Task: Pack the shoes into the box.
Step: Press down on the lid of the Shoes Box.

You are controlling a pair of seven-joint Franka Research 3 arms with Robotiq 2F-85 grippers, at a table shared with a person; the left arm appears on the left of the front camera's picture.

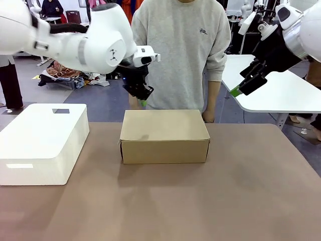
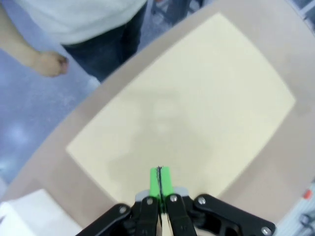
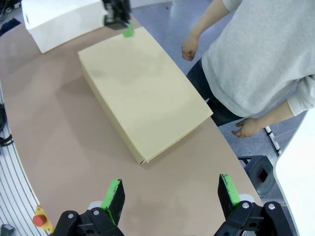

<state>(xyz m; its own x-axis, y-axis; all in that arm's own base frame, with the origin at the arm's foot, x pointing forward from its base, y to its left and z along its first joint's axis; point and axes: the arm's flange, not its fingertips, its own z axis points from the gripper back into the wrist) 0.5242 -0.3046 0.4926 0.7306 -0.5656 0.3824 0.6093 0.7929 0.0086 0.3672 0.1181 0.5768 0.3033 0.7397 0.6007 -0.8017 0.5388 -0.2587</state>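
box (image 1: 164, 135): tan cardboard, lid shut flat, sits mid tabletop toward the far edge, long side facing the robot; no shoes in sight, can't tell if they're inside
left gripper (image 1: 144, 102): green pads pressed together, nothing between them; hovers above the box's far-left corner, clear of the lid
right gripper (image 1: 235, 91): jaws spread wide, empty; raised high off the right side of the tabletop, well apart from the box
person (image 1: 183, 45): stands at the far edge just behind the box, one hand (image 1: 208, 118) hanging near its far-right corner, not touching it
white block (image 1: 42, 140): rounded corners, near the left edge of the tabletop, apart from the box
table (image 1: 241, 201): brown top, bare along the near edge
handling: box likely light and fairly stiff, but thin card will dent or bow under a hard pinch; plain matte faces should not be slippery
grip point: too wide to span across the body; best bet is the lid's free front lip, or flat pushes on the side walls
status: with the lid down, packing looks either finished or not started; judgement only
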